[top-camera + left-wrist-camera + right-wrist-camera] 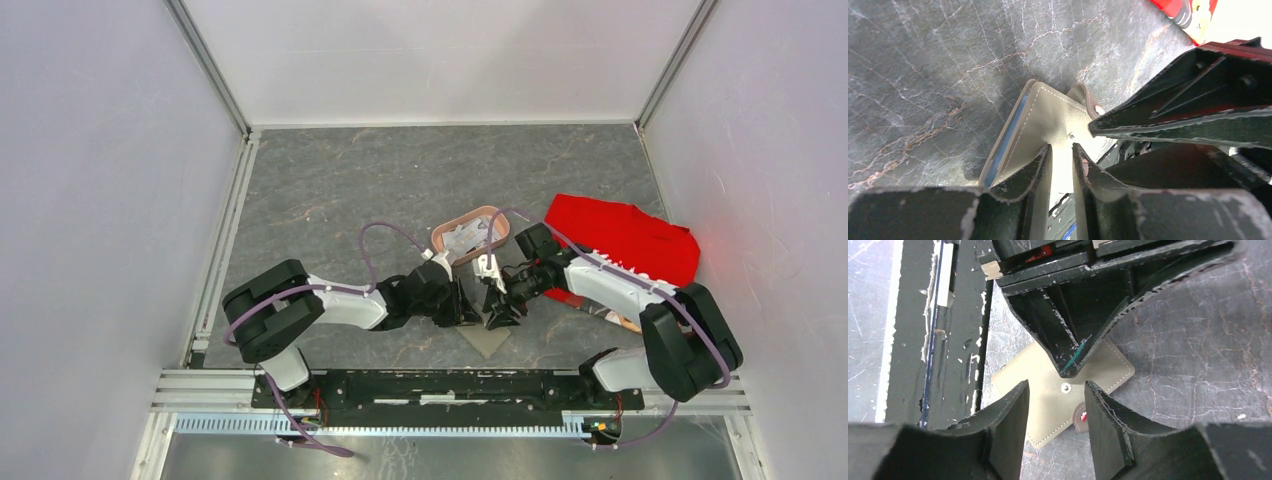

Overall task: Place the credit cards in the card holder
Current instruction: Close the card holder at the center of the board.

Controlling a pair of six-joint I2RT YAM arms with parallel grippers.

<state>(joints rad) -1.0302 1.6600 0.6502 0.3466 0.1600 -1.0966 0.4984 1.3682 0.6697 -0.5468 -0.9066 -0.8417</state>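
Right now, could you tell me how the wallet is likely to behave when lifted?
The wallet looks thin and stitched, so it will probably flex, not stay rigid. Its tab seems unfastened, so it may flap open. It looks light for its size.

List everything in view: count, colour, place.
card holder: one, olive-grey, on the table near the front edge, under both arms' jaws
credit cards: whitish, count unclear, in the tray
tray: one, pink, oval, just beyond the card holder
fabric item: one, red, right of the tray, partly under the right arm
table: one, dark grey, marbled
left arm: one, black and white, jaws narrow, tips at the card holder
right arm: one, black and white, jaws apart over the card holder
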